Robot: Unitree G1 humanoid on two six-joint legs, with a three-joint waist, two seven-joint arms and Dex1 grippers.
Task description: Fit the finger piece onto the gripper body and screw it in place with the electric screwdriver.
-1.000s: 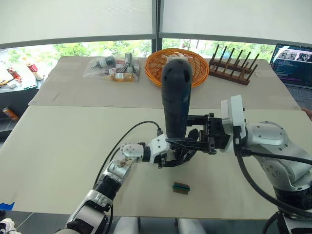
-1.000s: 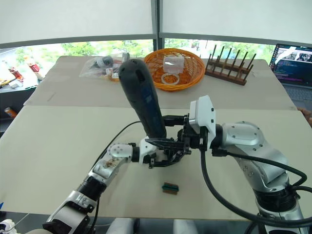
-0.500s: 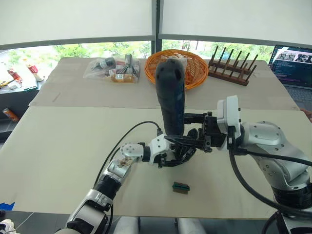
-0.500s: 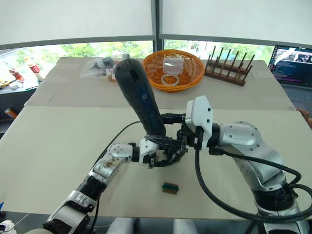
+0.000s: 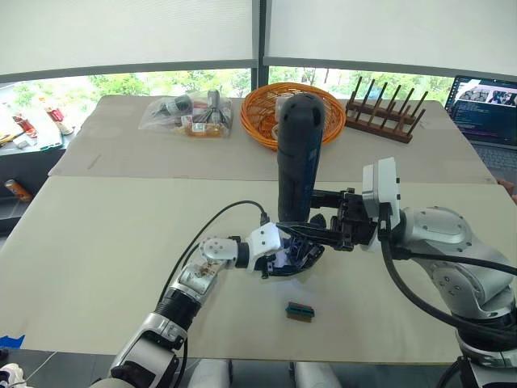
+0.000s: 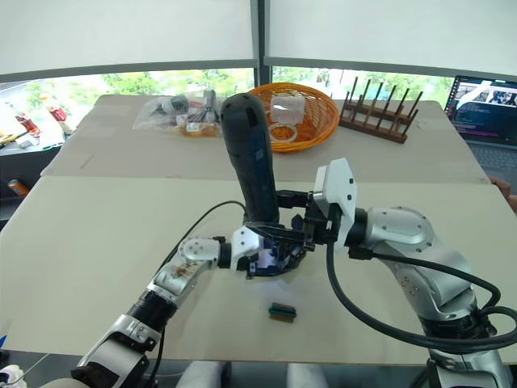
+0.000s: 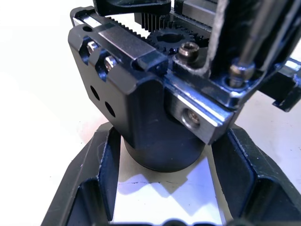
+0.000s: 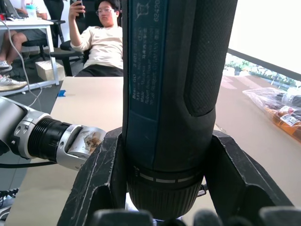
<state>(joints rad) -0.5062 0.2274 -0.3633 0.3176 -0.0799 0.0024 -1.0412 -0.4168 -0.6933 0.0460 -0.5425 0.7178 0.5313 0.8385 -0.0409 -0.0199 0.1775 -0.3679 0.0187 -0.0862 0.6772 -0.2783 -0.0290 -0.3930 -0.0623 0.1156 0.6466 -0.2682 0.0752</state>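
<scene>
The electric screwdriver (image 5: 299,162), a thick dark blue-black cylinder, stands nearly upright over the table's middle. My right gripper (image 5: 321,234) is shut on its lower end, with the fingers (image 8: 101,181) on either side of the barrel. Its metal bit (image 7: 244,52) bears down on the top of the gripper body (image 7: 141,94), a black assembly with gears and a round base. My left gripper (image 5: 292,257) is shut on that base, holding it on the table. A white light glows at the tip. I cannot tell the finger piece apart from the body's black parts.
A small green-and-black block (image 5: 300,310) lies on the table just in front of the grippers. At the back stand an orange basket (image 5: 258,113), a wooden rack (image 5: 388,109), a plastic bag of parts (image 5: 186,113) and a laptop (image 5: 489,101). A person (image 8: 106,42) sits beyond.
The screwdriver has tilted a little to the right and is still nearly upright. A white light now glows at its tip by the gripper body. The left gripper has stayed put.
</scene>
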